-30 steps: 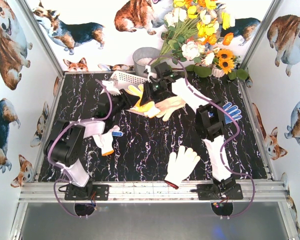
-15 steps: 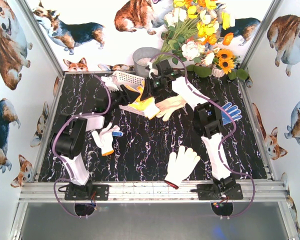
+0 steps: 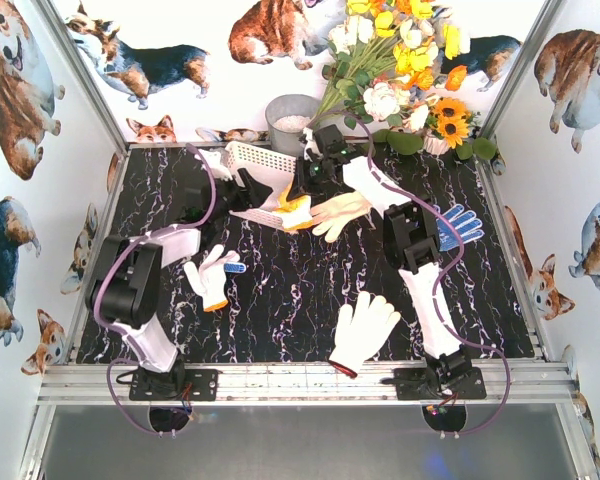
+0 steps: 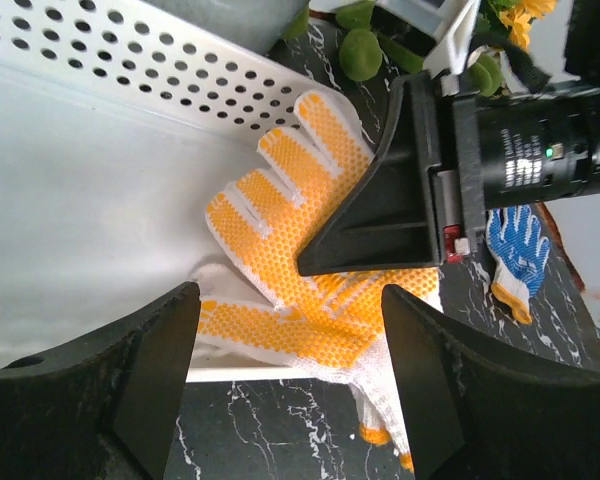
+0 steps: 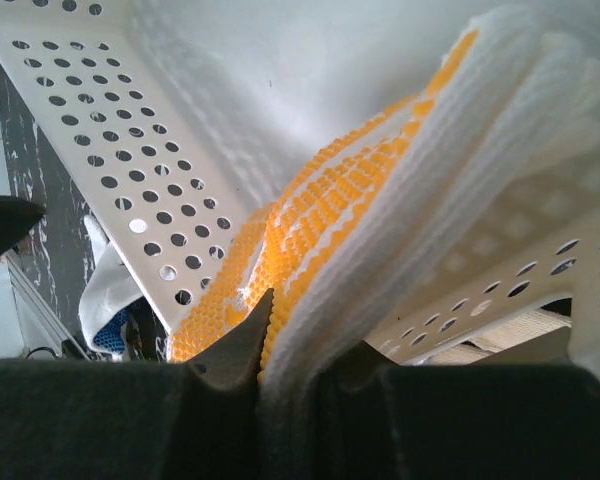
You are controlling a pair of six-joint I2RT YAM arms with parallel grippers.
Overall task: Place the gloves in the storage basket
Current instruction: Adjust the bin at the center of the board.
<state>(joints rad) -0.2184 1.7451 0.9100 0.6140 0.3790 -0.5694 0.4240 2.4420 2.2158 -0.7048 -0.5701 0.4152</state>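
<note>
right gripper [image 5: 292,345]: pinching orange-dotted white knit glove [image 4: 270,235]
glove: across white perforated plastic basket [image 4: 100,190] rim
left gripper [image 4: 288,300]: spread wide, empty

The left arm [image 3: 130,290] stretched toward one o'clock, the left gripper [image 4: 290,300] with jaws spread wide. The right arm [image 3: 415,240] bent toward ten o'clock, the right gripper [image 5: 280,345] pinching an orange-dotted glove [image 5: 380,220].

The whole tabletop [image 3: 280,300] is seen from high behind its near edge, looking down. The left wrist view is held close over the storage basket [image 4: 80,220]; the right wrist view is pressed nearer still against the orange-palmed glove [image 5: 330,220]. Both are shared by all three views.
</note>
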